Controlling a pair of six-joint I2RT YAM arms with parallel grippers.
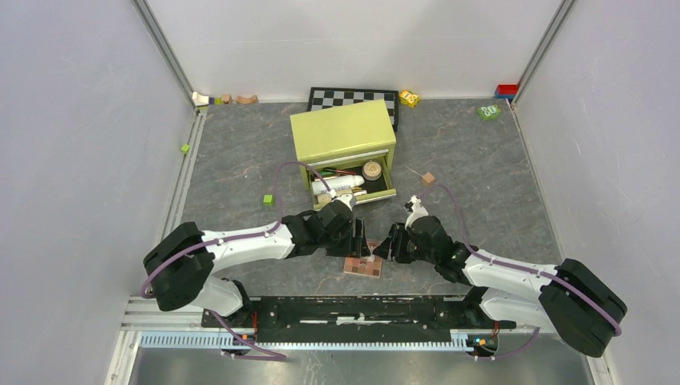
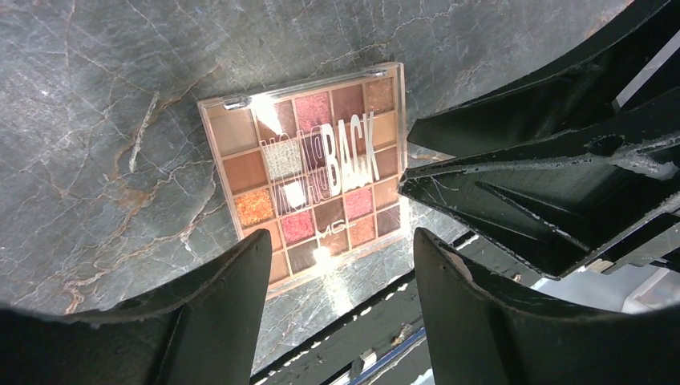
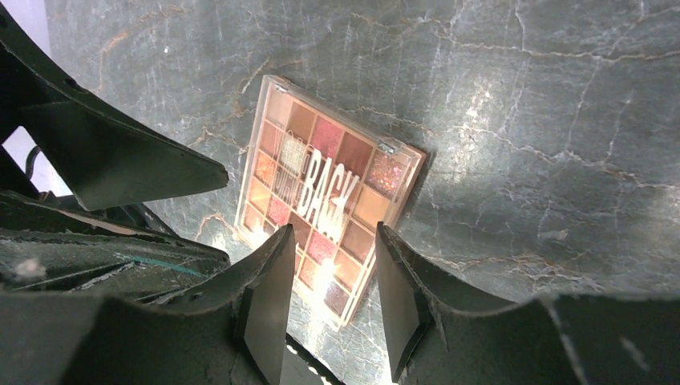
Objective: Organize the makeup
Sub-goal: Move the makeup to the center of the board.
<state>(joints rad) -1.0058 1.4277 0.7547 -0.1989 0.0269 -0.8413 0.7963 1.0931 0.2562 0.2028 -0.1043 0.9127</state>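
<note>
Near-centre of the table (image 1: 240,160), between both arms: eyeshadow palette (image 2: 309,172), lying flat and face up. It is square, so it has no long axis, and its edges sit slightly askew to either claw. Left gripper (image 2: 341,241): released, empty, fingers spread above one palette edge. Right gripper (image 3: 335,233): likewise parted, empty, over a corner. Both are about equally close; the left looks marginally better centred. Other makeup (image 1: 341,186) lies in the open drawer (image 1: 385,192) of the green box (image 1: 341,128), farther off.
</note>
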